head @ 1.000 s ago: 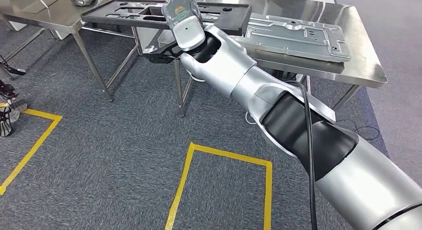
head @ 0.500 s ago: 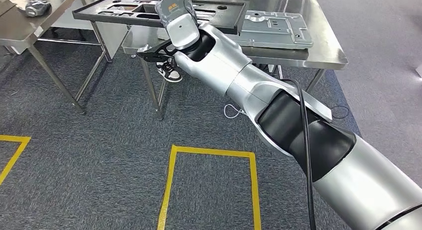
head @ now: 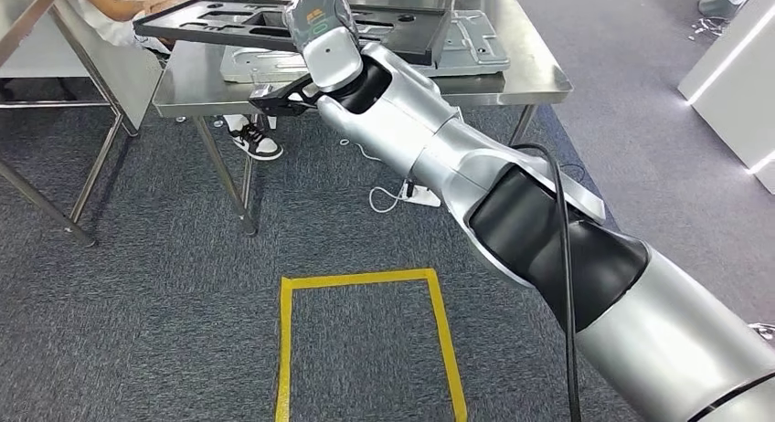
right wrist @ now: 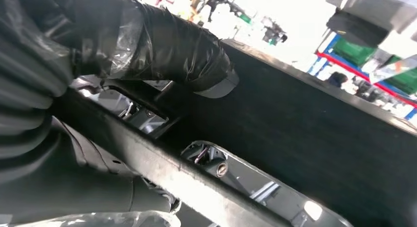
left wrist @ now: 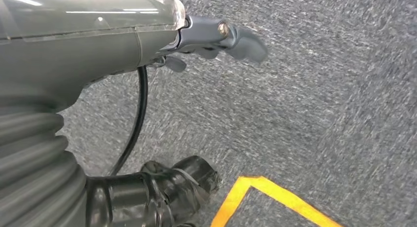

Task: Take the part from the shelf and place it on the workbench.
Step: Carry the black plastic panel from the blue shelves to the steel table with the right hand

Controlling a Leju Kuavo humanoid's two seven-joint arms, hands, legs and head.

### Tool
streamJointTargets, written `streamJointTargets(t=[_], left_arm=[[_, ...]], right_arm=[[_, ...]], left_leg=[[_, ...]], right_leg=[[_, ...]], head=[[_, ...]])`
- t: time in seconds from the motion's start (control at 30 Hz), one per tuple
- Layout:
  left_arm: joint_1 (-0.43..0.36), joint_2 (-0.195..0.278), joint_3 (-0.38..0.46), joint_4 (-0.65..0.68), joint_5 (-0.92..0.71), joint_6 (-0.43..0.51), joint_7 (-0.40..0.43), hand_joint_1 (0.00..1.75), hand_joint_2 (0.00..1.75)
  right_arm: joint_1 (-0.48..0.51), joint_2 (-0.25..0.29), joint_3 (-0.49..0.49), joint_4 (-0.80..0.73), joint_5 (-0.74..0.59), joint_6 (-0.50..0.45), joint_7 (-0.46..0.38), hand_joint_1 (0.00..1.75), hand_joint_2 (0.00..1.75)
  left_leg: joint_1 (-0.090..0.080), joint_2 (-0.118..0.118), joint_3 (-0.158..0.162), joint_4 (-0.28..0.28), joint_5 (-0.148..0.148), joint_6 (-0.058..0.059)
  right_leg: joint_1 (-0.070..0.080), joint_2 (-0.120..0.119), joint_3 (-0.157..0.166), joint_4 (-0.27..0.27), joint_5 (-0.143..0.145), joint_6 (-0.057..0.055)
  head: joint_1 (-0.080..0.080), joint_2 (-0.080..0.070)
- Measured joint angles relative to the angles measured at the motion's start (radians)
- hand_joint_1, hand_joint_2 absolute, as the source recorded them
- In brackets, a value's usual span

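A steel worktop [head: 512, 75] carries a grey metal plate [head: 475, 46]. Above its near edge, the right hand [head: 306, 89] grips a long black part [head: 228, 25]. The left hand [left wrist: 216, 38] hangs over carpet, seemingly empty, fingers apart.

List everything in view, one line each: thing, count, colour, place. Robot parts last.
black part: one, black, long flat panel with cut-outs, held above the workbench.
metal plate: one, silver-grey, lying on the workbench.
workbench: one, steel, ahead of the robot.
floor tape: yellow outline on grey carpet.
cable: one, white, on the floor under the workbench.
person: one, seated behind the workbench; a shoe below.
right hand: grips the black part.
left hand: grey, over carpet, holding nothing.
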Motion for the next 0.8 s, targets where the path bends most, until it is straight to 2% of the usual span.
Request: streamJointTargets(t=[0.03, 0.07, 0.13, 0.17, 0.2, 0.23, 0.27, 0.33, 0.37, 0.4, 0.47, 0.5, 0.57, 0.63, 0.7, 0.73, 0.77, 0.8], left_arm=[[-0.001, 0.000, 0.001, 0.000, -0.001, 0.000, 0.000, 0.00, 1.75], [-0.002, -0.001, 0.001, 0.000, -0.001, 0.000, 0.000, 0.00, 1.75], [-0.001, 0.000, 0.004, 0.000, -0.002, 0.000, 0.000, 0.00, 1.75], [-0.001, 0.000, 0.006, 0.000, -0.002, 0.000, 0.000, 0.00, 1.75], [-0.001, 0.000, 0.008, 0.000, -0.002, 0.000, 0.000, 0.00, 1.75], [0.000, 0.000, 0.011, 0.000, -0.002, 0.000, 0.000, 0.00, 1.75], [0.000, 0.000, 0.013, 0.000, -0.002, 0.000, 0.000, 0.00, 1.75], [-0.001, -0.002, 0.016, 0.000, -0.005, 0.000, 0.000, 0.00, 1.75], [-0.002, -0.004, 0.017, 0.000, -0.006, -0.001, 0.000, 0.00, 1.75], [-0.003, -0.006, 0.017, 0.000, -0.008, -0.001, 0.000, 0.00, 1.75], [-0.005, -0.010, 0.018, 0.000, -0.012, -0.002, 0.001, 0.00, 1.75], [-0.005, -0.009, 0.018, 0.000, -0.014, -0.003, 0.001, 0.00, 1.75], [-0.005, -0.010, 0.018, -0.001, -0.016, -0.003, 0.000, 0.00, 1.75], [-0.003, -0.008, 0.018, -0.001, -0.016, -0.003, -0.001, 0.00, 1.75], [0.001, -0.005, 0.018, -0.001, -0.016, -0.003, -0.001, 0.00, 1.75], [0.002, -0.004, 0.018, -0.001, -0.016, -0.003, -0.001, 0.00, 1.75], [0.003, -0.004, 0.018, -0.001, -0.016, -0.003, -0.001, 0.00, 1.75], [0.004, -0.003, 0.018, -0.001, -0.016, -0.003, -0.001, 0.00, 1.75]], right_arm=[[0.000, -0.002, 0.000, 0.001, 0.000, 0.000, 0.000, 1.75, 1.75], [-0.001, -0.004, 0.000, 0.001, 0.000, 0.000, 0.000, 1.75, 1.75], [-0.004, -0.003, 0.000, 0.002, 0.001, 0.000, 0.000, 1.75, 1.75], [-0.003, -0.002, 0.000, 0.003, 0.001, 0.000, 0.000, 1.75, 1.75], [-0.001, -0.001, 0.000, 0.004, 0.001, 0.000, -0.001, 1.75, 1.75], [0.001, -0.001, 0.000, 0.005, 0.001, 0.000, -0.001, 1.75, 1.75], [0.002, -0.001, 0.000, 0.006, 0.001, 0.000, -0.001, 1.75, 1.75], [0.000, -0.001, 0.000, 0.007, 0.001, -0.001, -0.001, 1.75, 1.75], [-0.002, 0.000, 0.000, 0.007, 0.001, -0.001, -0.001, 1.75, 1.75], [-0.004, 0.000, 0.000, 0.007, 0.002, -0.002, -0.003, 1.75, 1.75], [-0.007, 0.000, 0.000, 0.007, 0.005, 0.000, -0.018, 1.75, 1.75], [-0.007, 0.000, 0.000, 0.007, 0.007, 0.002, -0.029, 1.75, 1.75], [-0.008, 0.001, 0.002, 0.006, 0.012, 0.004, -0.044, 1.75, 1.75], [-0.010, 0.004, 0.003, 0.005, 0.015, 0.005, -0.047, 1.75, 1.75], [-0.010, 0.007, 0.006, 0.005, 0.017, 0.006, -0.049, 1.75, 1.75], [-0.009, 0.009, 0.009, 0.005, 0.017, 0.006, -0.051, 1.75, 1.75], [-0.008, 0.010, 0.011, 0.005, 0.017, 0.005, -0.052, 1.75, 1.75], [-0.007, 0.010, 0.013, 0.005, 0.018, 0.005, -0.052, 1.75, 1.75]], left_leg=[[0.001, 0.010, 0.003, -0.004, 0.002, 0.006], [0.004, 0.020, 0.007, -0.009, 0.004, 0.011], [0.003, 0.039, 0.012, -0.015, 0.003, 0.020], [0.001, 0.049, 0.014, -0.015, 0.001, 0.023], [0.000, 0.059, 0.016, -0.015, -0.001, 0.024], [-0.002, 0.069, 0.019, -0.015, -0.004, 0.025], [-0.003, 0.077, 0.024, -0.015, -0.008, 0.025], [-0.006, 0.091, 0.035, -0.017, -0.017, 0.023], [-0.008, 0.097, 0.039, -0.019, -0.020, 0.021], [-0.008, 0.103, 0.041, -0.022, -0.021, 0.018], [-0.007, 0.115, 0.044, -0.030, -0.020, 0.009], [-0.007, 0.118, 0.047, -0.034, -0.022, 0.005], [-0.007, 0.101, 0.046, -0.019, -0.037, -0.002], [-0.006, 0.068, 0.001, 0.075, -0.083, -0.008], [-0.006, 0.053, -0.072, 0.201, -0.124, -0.014], [-0.005, 0.052, -0.096, 0.231, -0.121, -0.016], [-0.005, 0.052, -0.103, 0.226, -0.099, -0.018], [-0.004, 0.052, -0.091, 0.183, -0.061, -0.019]], right_leg=[[0.002, -0.015, -0.005, 0.007, -0.005, 0.005], [0.004, -0.042, -0.016, 0.030, -0.019, 0.010], [0.003, -0.106, -0.065, 0.129, -0.064, 0.020], [0.001, -0.121, -0.099, 0.192, -0.087, 0.024], [-0.001, -0.128, -0.126, 0.239, -0.097, 0.025], [-0.001, -0.131, -0.139, 0.257, -0.090, 0.024], [0.000, -0.133, -0.134, 0.236, -0.065, 0.020], [0.008, -0.142, -0.077, 0.110, 0.008, 0.000], [0.015, -0.149, -0.046, 0.052, 0.031, -0.012], [0.022, -0.155, -0.025, 0.010, 0.041, -0.023], [0.031, -0.158, -0.010, -0.018, 0.036, -0.034], [0.029, -0.156, -0.003, -0.031, 0.037, -0.037], [0.021, -0.152, 0.017, -0.058, 0.042, -0.038], [0.016, -0.149, 0.032, -0.073, 0.043, -0.040], [0.015, -0.141, 0.035, -0.072, 0.039, -0.043], [0.014, -0.135, 0.036, -0.068, 0.036, -0.042], [0.013, -0.130, 0.036, -0.063, 0.031, -0.040], [0.011, -0.125, 0.037, -0.055, 0.026, -0.037]], head=[[0.001, 0.000], [0.001, 0.000], [0.002, 0.000], [0.002, 0.000], [0.002, 0.000], [0.002, 0.000], [0.002, 0.000], [0.002, 0.000], [0.001, 0.000], [0.001, 0.000], [0.001, 0.000], [0.001, 0.000], [0.000, 0.000], [0.000, 0.000], [0.000, 0.000], [0.000, 0.000], [0.000, 0.000], [0.000, 0.000]])
